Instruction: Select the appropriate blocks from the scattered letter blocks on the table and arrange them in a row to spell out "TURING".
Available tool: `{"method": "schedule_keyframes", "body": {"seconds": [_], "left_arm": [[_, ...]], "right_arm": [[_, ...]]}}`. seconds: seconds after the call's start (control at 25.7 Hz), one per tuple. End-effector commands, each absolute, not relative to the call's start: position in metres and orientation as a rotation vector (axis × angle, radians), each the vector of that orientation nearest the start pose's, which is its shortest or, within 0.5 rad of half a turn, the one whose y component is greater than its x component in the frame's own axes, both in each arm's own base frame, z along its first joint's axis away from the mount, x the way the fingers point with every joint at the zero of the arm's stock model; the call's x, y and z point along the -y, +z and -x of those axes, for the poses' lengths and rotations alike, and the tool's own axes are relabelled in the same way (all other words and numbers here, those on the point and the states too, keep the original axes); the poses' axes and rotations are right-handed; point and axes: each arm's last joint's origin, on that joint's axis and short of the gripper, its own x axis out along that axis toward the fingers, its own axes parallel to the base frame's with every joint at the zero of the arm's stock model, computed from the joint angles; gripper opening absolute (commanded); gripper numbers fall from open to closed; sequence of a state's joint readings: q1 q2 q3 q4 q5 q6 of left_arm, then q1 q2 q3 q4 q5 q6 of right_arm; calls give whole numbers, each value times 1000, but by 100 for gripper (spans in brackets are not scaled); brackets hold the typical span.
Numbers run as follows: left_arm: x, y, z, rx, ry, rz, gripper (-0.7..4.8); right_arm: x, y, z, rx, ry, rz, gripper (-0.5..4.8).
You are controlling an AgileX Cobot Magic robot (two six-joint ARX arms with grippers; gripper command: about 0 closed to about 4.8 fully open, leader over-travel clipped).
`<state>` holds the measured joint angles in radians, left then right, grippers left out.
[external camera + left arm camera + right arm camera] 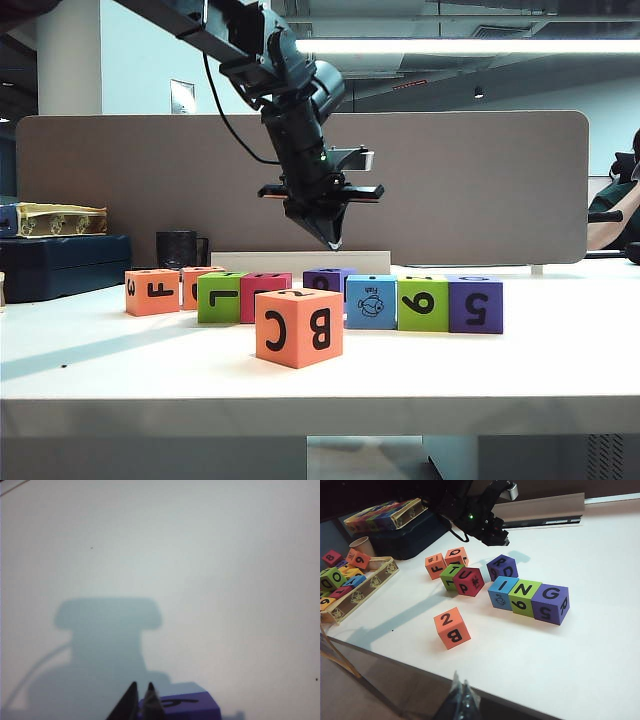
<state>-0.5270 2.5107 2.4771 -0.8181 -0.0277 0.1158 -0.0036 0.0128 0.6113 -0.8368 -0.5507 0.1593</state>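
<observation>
Evidently the purple R block point(502, 567) sits just behind the T-U and I-N-G gap awaiting insertion, the empty left end effector point(334, 243) pinched narrow above it, the right end effector point(463, 698) closed at the bench's point(520, 370) near edge.

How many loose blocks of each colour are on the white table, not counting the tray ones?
Orange blocks: 3
Green blocks: 2
Purple blocks: 2
Magenta block: 1
Blue block: 1
Total: 9
Left gripper, jaws shut, hangs over the back purple block; right gripper, jaws shut, is beyond the table edge.
</observation>
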Motion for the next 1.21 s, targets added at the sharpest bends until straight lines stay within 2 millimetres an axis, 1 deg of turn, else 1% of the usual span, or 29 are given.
{"method": "schedule_keyframes", "body": {"seconds": [0.04,0.19,0.43,0.51,0.7,0.78,0.93,1.21], "left_arm": [[274,234,-474,-793,-565,-317,21],[273,225,-473,-847,-566,-326,21],[271,222,-469,-902,-562,-332,21],[270,220,-466,-952,-531,-285,21],[272,219,-462,-996,-502,-235,21],[272,221,-460,-1009,-492,-220,21],[279,226,-453,-1009,-501,-230,21],[282,245,-442,-1003,-465,-188,20]], "right_arm": [[-15,274,-12,-252,529,-212,-1],[-15,274,-12,-253,528,-212,-1],[-15,274,-12,-255,528,-212,-1],[-15,274,-12,-257,528,-213,-1],[-15,274,-12,-257,528,-213,-1],[-15,274,-12,-257,528,-213,-1],[-15,274,-12,-258,528,-213,-1],[-15,274,-12,-258,528,-213,-1]]}}
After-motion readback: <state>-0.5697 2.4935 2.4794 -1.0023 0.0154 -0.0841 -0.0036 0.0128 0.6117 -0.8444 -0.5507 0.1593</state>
